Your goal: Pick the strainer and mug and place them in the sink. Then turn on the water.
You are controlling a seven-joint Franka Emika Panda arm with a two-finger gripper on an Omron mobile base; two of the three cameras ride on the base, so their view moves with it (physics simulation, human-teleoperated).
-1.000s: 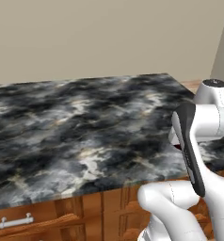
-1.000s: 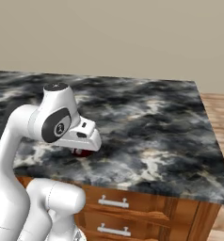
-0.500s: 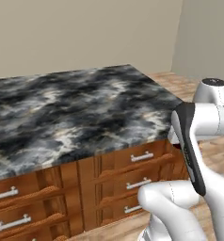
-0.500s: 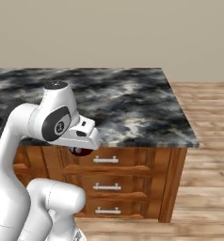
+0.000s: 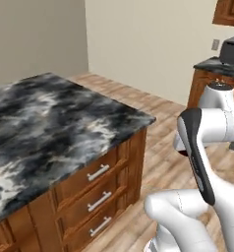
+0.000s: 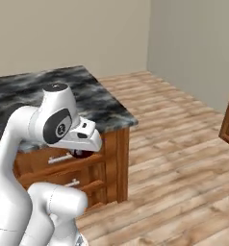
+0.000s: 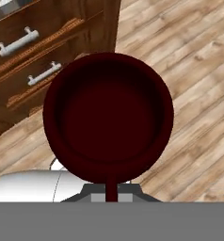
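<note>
Maroon fills my hand camera: the mug [image 7: 108, 123] sits right in front of the lens, mouth toward me, its thin handle running down between the fingertips of the hand [image 7: 111, 195], which is clamped fully shut on it. The mug is roundish, dark red, empty, with a thick smooth rim, and hangs clear over the wooden floor [image 7: 194, 94], touching nothing else.

Since a second ago the whole picture has swung in both base views. That is the base turning, not the scene: the marbled surface [image 5: 50, 128] that spread across the frame now shows its end corner and drawer fronts [image 5: 97, 192], with open floor beyond. The arm's pose looks unchanged.

I read this as transit: I am carrying the mug toward the sink. Another counter [image 5: 222, 66] is coming into sight at the far right.
</note>
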